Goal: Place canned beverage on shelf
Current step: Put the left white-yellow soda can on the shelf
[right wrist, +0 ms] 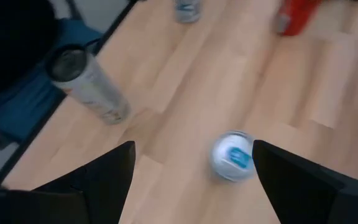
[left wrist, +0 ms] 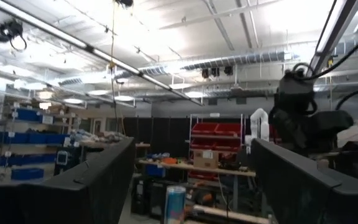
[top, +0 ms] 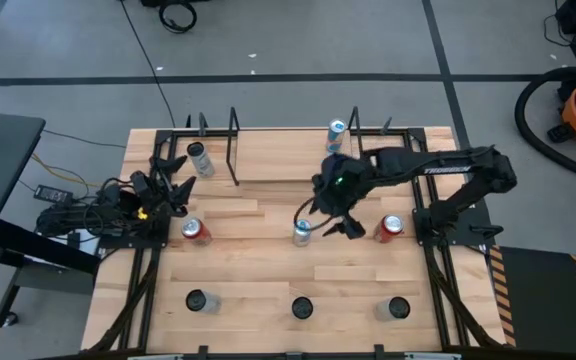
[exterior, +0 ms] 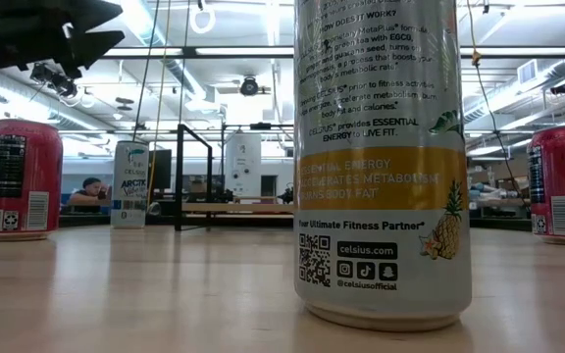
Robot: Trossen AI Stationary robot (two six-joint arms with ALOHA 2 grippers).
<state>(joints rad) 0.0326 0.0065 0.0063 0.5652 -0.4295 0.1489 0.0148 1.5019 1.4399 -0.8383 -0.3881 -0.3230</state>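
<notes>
A slim silver-and-blue can (top: 302,232) stands upright at the table's middle. My right gripper (top: 325,222) hangs open just above it and a little to its right, tilted down. In the right wrist view the can's top (right wrist: 233,155) shows between my fingers, apart from both. The shelf (top: 278,155), a light wood board with black rod end frames, stands along the far edge, and a blue-white can (top: 337,131) stands on it. My left gripper (top: 173,175) waits open at the table's left side, pointing up into the room (left wrist: 191,186).
Red cans stand left (top: 195,231) and right (top: 392,227) of the middle can. Three cans (top: 197,300) (top: 301,308) (top: 398,308) line the near edge. A silver can (top: 196,158) stands by the shelf's left end frame. Bare wood lies between the rows.
</notes>
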